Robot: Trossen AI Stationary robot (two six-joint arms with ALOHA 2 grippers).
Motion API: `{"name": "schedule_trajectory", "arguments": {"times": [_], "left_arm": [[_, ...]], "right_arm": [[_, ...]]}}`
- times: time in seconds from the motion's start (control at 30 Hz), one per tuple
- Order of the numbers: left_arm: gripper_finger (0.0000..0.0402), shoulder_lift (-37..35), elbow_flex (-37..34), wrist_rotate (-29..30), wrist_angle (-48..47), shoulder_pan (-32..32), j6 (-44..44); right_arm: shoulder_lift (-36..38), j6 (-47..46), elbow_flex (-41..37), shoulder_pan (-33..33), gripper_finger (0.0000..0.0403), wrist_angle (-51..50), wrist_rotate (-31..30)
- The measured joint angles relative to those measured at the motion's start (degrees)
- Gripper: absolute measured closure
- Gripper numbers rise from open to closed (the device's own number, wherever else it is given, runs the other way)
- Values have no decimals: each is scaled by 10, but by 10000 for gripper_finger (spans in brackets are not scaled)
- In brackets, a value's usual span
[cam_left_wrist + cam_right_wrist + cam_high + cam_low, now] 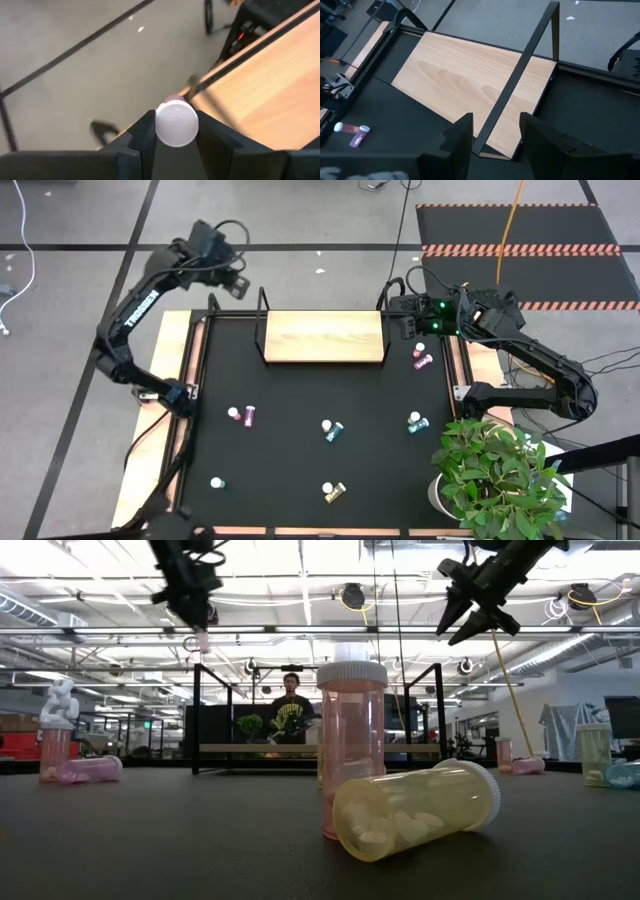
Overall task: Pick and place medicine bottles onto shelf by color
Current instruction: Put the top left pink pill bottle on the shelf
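- High view: the shelf (323, 337), a light-wood board with black brackets, is seen at the upper middle of the black surface (290, 450). The left tool (238, 283) is placed at the upper left of the frame, just beyond the shelf's left end. The right tool (408, 315) is placed at the upper right, beside the shelf's right end. Bottles are scattered on the surface: a pink pair (242, 415) at left centre, a teal bottle (332, 429) in the middle, another teal bottle (415, 422) to the right, a yellow bottle (334, 492) at the bottom centre, and a pink pair (422, 358) near the right tool. A potted plant (495, 475) is seen at the lower right.
- Low view: both tools are held high above the surface. A pink upright bottle (351, 745) and the yellow bottle lying on its side fill the centre foreground. A person (290, 705) is visible behind the shelf.
- Left wrist view: the left tool is closed on a white-capped pink bottle (176, 123), held beside the shelf's edge.
- Right wrist view: the right tool's fingers (461, 136) are parted and nothing is held; the shelf lies below them.
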State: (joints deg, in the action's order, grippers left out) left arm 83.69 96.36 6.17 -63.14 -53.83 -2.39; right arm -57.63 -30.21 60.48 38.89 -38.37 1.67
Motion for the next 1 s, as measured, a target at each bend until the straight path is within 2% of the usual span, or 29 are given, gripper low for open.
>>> {"name": "schedule_trajectory", "arguments": {"times": [0.23,0.4,0.63,0.8,1.0], "left_arm": [[278,146,144,3,2,74,21],[278,244,216,-2,-16,112,2],[277,335,219,-16,-58,120,-81],[277,372,220,-32,-72,109,-126],[277,382,213,-39,-76,94,-148]], "right_arm": [[0,14,0,0,245,3,0],[0,19,0,0,245,-13,-1],[0,32,0,0,245,-34,-1],[0,39,0,0,245,-38,-1],[0,39,0,0,245,-39,-1]]}}
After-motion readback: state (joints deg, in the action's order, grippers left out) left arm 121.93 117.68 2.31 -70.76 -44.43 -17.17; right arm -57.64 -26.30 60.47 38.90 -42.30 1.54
